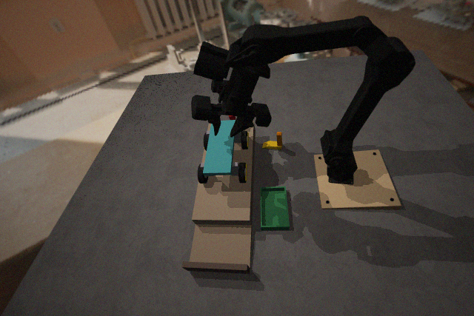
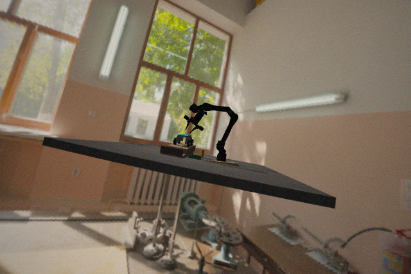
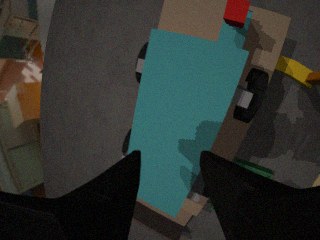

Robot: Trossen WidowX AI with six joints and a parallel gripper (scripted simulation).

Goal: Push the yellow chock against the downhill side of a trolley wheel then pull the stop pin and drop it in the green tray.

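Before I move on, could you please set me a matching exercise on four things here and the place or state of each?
1. trolley
2. chock
3. stop pin
4. gripper

A. open, above the trolley
B. red-headed, at the trolley's uphill end
C. on the table beside the ramp
D. on the ramp

Pairs: 1-D, 2-C, 3-B, 4-A

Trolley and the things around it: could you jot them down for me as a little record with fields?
trolley: on the ramp, teal top
ramp: tan
pin: red head, at trolley's uphill end
chock: on the table beside the ramp, not at a wheel
tray: green, nothing in it
gripper: open, above the trolley
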